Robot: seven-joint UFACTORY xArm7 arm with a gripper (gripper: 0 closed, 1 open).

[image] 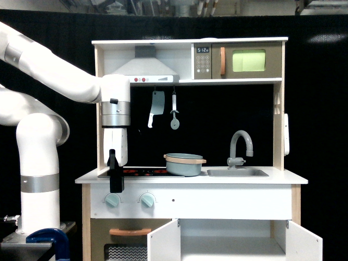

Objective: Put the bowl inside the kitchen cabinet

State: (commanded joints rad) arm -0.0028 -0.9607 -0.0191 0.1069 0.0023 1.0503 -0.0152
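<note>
1. Grey-blue bowl [184,164] with peach rim, upright on surface [283,176], partly over the hob [141,172], just beside the sink [237,173] on the exterior view's left.
2. White kitchen cabinet [234,231] below, both doors swung wide; likely opened so the bowl can go straight in.
3. End effector [116,176] hanging down at the surface's front edge on the exterior view's left, well apart from bowl, nothing held; open or closed: cannot tell, dark fingers overlap edge-on.
4. Arm coming in from the exterior view's left, wrist vertical; probably staged for a top-down grasp on the rim.
5. Task not started on the bowl: not yet gripped, not yet in cabinet.
6. Next move judged: shift toward bowl, grip rim or handle, lower past surface edge into cabinet.
7. Risk: clipping the faucet [241,142] or an open door on the way down.
8. Microwave [247,61] up top and oven door [129,239] irrelevant.
</note>
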